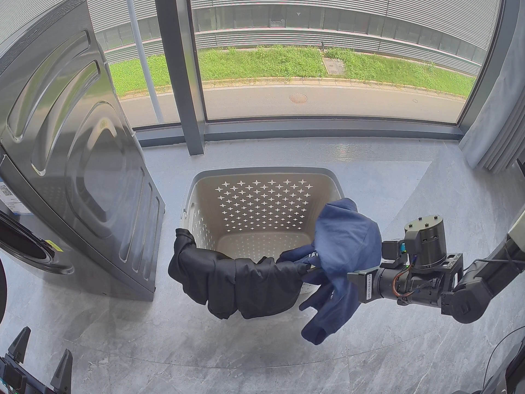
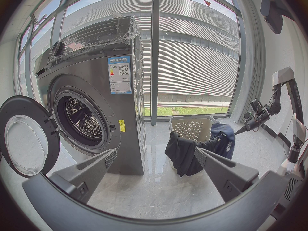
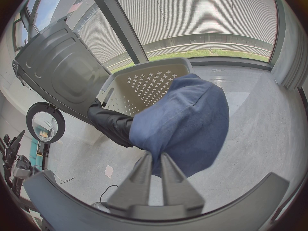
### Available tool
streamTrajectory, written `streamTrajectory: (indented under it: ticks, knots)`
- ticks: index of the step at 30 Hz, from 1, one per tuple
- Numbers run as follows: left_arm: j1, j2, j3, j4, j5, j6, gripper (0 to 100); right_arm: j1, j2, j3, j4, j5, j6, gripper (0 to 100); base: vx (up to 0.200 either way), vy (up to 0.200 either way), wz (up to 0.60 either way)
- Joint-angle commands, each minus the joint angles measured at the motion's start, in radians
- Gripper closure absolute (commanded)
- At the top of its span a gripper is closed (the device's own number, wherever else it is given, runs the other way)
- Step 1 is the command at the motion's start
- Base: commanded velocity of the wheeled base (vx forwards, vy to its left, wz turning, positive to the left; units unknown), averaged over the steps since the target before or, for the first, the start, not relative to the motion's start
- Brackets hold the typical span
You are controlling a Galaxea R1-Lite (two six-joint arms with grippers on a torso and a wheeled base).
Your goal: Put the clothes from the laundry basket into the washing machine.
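Pinched on a fold of cloth, the right gripper (image 3: 156,156) had its two fingers drawn nearly together, with only fabric between them. It held the blue garment (image 3: 189,119), a soft, matte, dark blue piece that bulged into a rounded hump above the grip and trailed loose ends below. The garment hung at the right corner of the laundry basket (image 1: 262,172), on the side facing the robot, partly over the rim and partly outside it. Beside it, a black garment (image 1: 240,285) was draped over that same rim, from the blue piece across to the basket's left corner, sagging down the outer wall. The basket was pale plastic with star-shaped holes. To the basket's left stood the grey washing machine (image 1: 82,154), its round door (image 2: 25,135) swung open. Well clear of the basket, before the machine, the left gripper (image 1: 45,343) had its fingers spread wide and held nothing.
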Motion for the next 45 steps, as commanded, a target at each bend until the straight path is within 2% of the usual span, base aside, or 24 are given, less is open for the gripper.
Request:
streamTrajectory:
  ticks: [1,7,17,28,29,35,45]
  knots:
    - [0.0,-0.017,0.018,0.0,0.0,0.0,0,0.0,0.086,0.0,-0.031,-0.002,0.006,0,0.0,0.0,0.0]
    - [0.0,-0.017,0.018,0.0,0.0,0.0,0,-0.015,0.181,-0.023,-0.079,-0.038,0.009,0,0.0,0.0,0.0]
    - [-0.001,-0.017,0.018,0.0,0.0,0.0,0,-0.095,0.253,-0.157,-0.068,-0.044,0.009,0,0.0,0.0,0.0]
    - [0.0,-0.017,0.018,0.0,0.0,0.0,0,-0.087,0.294,-0.203,-0.085,-0.045,0.02,0,0.0,0.0,0.0]
    - [0.0,-0.017,0.018,0.0,0.0,0.0,0,-0.084,0.293,-0.201,-0.085,-0.045,0.02,100,0.0,0.0,0.0]
    - [0.0,-0.017,0.018,0.0,0.0,0.0,0,-0.073,0.274,-0.192,-0.085,-0.045,0.02,100,0.0,0.0,0.0]
    - [0.0,-0.017,0.018,0.0,0.0,0.0,0,0.002,0.142,-0.104,-0.083,-0.048,0.021,100,0.0,0.0,0.0]
